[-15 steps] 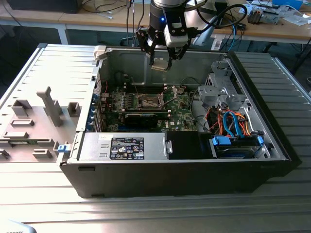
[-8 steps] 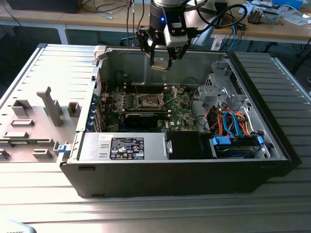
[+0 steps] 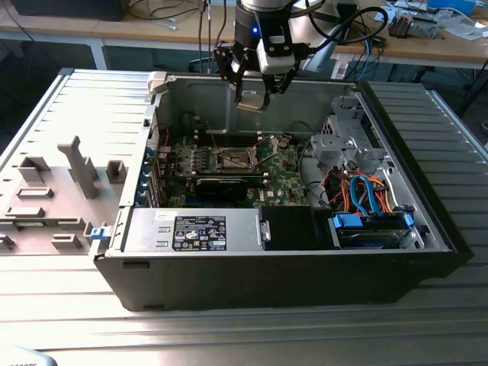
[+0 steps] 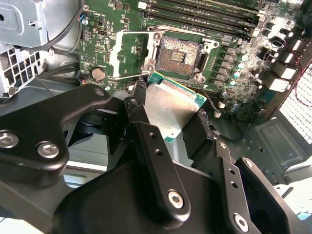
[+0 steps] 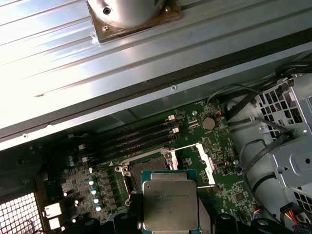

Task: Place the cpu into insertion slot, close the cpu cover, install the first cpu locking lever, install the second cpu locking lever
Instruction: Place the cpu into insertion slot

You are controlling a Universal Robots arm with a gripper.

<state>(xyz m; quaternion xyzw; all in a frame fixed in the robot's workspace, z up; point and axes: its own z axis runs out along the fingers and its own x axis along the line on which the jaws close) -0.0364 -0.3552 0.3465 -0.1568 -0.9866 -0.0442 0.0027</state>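
Hanging above the open black desktop computer case (image 3: 252, 274) on the ribbed metal bench (image 3: 229, 335), the arm's black fingers (image 4: 197, 136) are clamped on the small thin square cpu with a flat silver-grey metal top (image 4: 171, 105), one pad on each of two opposite edges. The chip is up in the air, metal face toward the wrist cameras, well clear of the green circuit board (image 3: 284, 164). Below it sits the square dark insertion slot bordered by silver metal (image 4: 178, 52), bare and uncovered. In the first wrist view the cpu (image 5: 170, 204) overlaps the slot's near edge (image 5: 146, 168). The thin silver metal cpu cover, a square frame with a large window (image 5: 204, 161), stands swung open beside the slot. By the look of it, this chip is light, stiff and flat, with a smooth lid that would slip under a face grip. Its underside and the slot's contacts seem the fragile parts, so the green rim edges are the right place to hold, squeezed evenly so it cannot pivot.
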